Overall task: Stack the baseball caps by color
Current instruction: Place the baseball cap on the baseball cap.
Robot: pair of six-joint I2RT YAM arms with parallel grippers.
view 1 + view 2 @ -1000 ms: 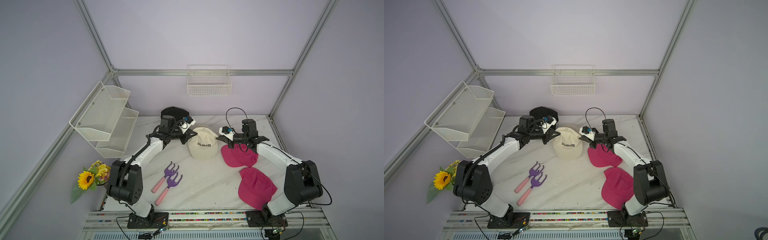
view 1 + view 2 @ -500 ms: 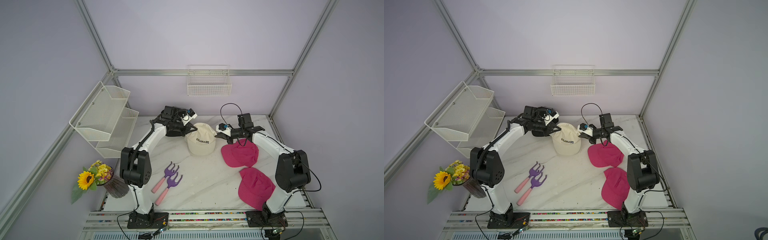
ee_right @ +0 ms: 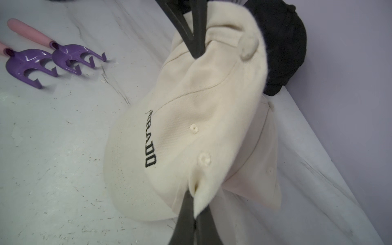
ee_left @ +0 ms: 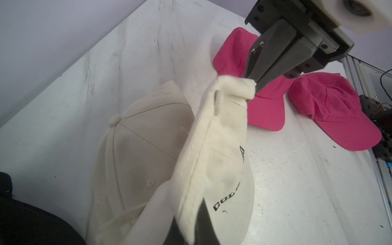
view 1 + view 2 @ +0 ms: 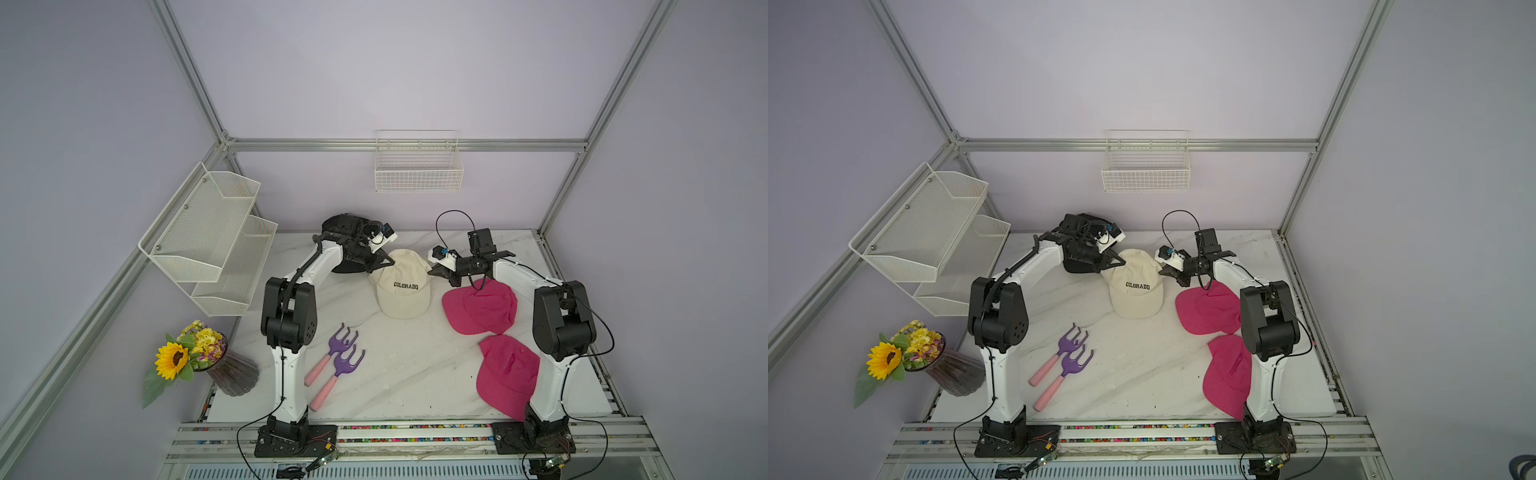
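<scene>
Both grippers hold one cream COLORADO cap (image 5: 403, 286) (image 5: 1136, 286) by opposite sides of its crown, at the back middle of the table. My left gripper (image 5: 388, 262) (image 4: 191, 229) is shut on one side of it. My right gripper (image 5: 432, 272) (image 3: 195, 212) is shut on a fold at the other side. The held cap (image 4: 212, 148) (image 3: 191, 116) hangs just over a second cream cap (image 4: 137, 148) (image 3: 261, 159) lying on the table. A black cap (image 5: 345, 266) (image 3: 284, 42) sits behind the left arm. Two pink caps (image 5: 482, 307) (image 5: 507, 374) lie at the right.
Two purple hand rakes with pink handles (image 5: 336, 361) lie front left of the caps. A vase of flowers (image 5: 195, 353) stands on the table's front left corner. A mesh shelf (image 5: 212, 241) hangs on the left wall, a wire basket (image 5: 417, 166) on the back wall.
Both arms have moved down, their elbows swinging inward, while the grippers stay shut on the cream cap. The cap has moved down and toward the back.
</scene>
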